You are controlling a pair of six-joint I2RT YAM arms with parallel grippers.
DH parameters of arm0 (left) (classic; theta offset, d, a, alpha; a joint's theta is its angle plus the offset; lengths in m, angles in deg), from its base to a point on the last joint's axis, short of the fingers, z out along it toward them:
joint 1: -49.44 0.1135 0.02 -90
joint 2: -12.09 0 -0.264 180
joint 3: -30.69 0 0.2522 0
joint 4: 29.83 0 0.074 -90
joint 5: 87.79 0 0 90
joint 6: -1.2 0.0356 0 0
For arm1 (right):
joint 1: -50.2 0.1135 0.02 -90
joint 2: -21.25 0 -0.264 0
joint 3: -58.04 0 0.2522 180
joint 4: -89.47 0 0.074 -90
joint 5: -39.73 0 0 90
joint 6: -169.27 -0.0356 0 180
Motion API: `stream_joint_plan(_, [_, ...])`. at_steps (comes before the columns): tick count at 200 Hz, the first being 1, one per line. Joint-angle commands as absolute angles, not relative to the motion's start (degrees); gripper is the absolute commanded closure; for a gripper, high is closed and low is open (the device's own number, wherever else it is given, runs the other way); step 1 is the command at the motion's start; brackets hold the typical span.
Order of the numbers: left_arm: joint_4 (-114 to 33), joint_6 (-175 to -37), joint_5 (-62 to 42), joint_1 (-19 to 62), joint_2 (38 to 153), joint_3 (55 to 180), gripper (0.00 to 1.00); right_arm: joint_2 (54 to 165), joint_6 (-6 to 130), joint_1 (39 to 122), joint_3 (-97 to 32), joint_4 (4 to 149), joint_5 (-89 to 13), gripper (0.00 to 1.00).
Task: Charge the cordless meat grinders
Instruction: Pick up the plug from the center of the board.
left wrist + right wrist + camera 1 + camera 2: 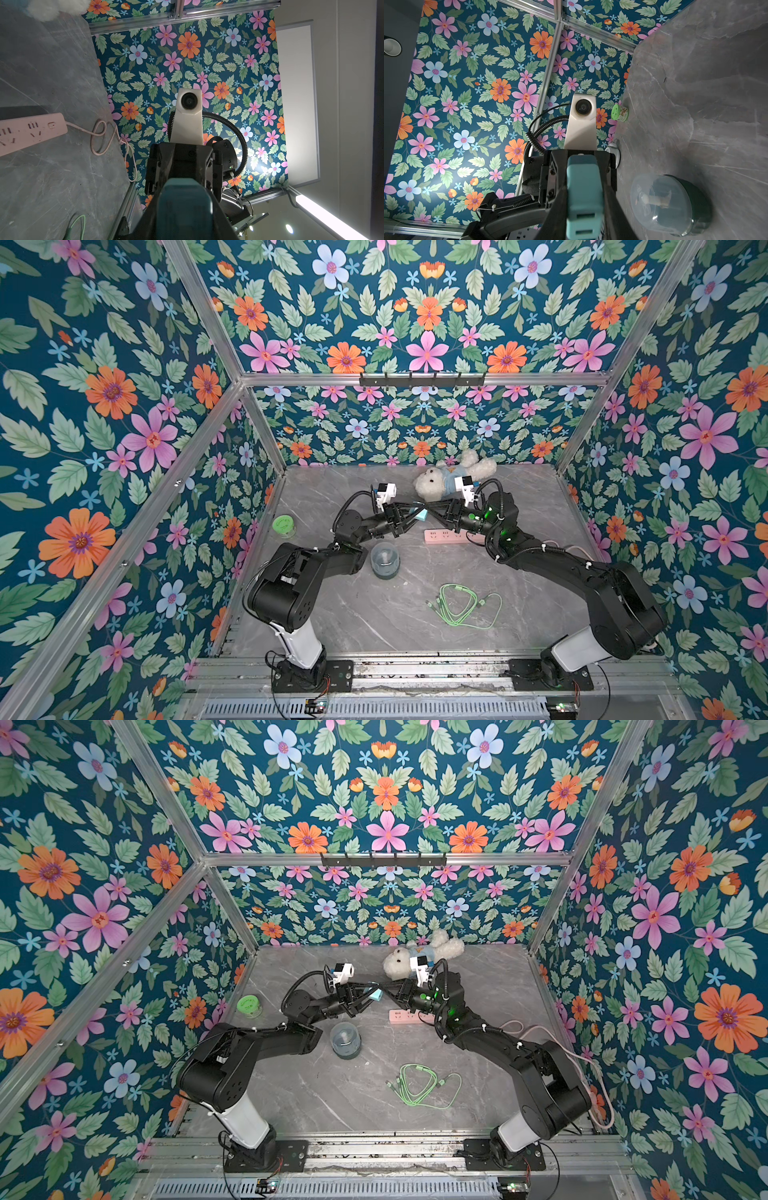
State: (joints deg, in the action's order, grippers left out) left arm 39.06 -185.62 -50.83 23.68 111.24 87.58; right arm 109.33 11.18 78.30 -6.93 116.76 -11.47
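Both grippers are pinching one teal adapter [584, 187] in mid-air: left gripper [414, 513] and right gripper [429, 512], each narrow around it. Grinder [385, 561] is standing on the counter [415, 614] beside my left arm. I'm risking a drop if either one releases early.
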Motion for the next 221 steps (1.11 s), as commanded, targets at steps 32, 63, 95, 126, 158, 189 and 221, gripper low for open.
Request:
stream_joint_plan(32, [47.2,-188.1,-53.2,23.3,112.2,88.0,0.55,108.1,10.0,78.5,-6.8,119.3,-10.7,0.87])
stream_joint_plan(63, [37.3,-180.0,-53.4,23.7,108.8,87.9,0.28,105.8,12.8,78.4,-6.6,113.1,-12.7,0.87])
stream_joint_plan(95, [10.9,-160.0,-51.6,26.3,100.4,89.4,0.08,102.8,17.6,78.0,-6.9,102.4,-16.4,0.87])
stream_joint_plan(126, [-29.3,-124.5,-36.0,25.7,91.9,97.4,0.1,101.9,23.2,77.9,-9.3,89.9,-20.9,0.87])
stream_joint_plan(158, [-41.5,-97.8,-17.1,19.6,88.0,98.9,0.13,101.9,25.8,77.9,-10.1,83.7,-24.9,0.87])
stream_joint_plan(189, [-38.1,-80.0,-1.7,12.8,87.5,93.7,0.17,103.1,24.0,77.8,-10.2,84.2,-24.8,0.87])
stream_joint_plan(221, [-24.7,-64.6,4.8,6.7,84.8,84.3,0.17,103.3,22.9,77.9,-10.0,84.7,-24.9,0.87])
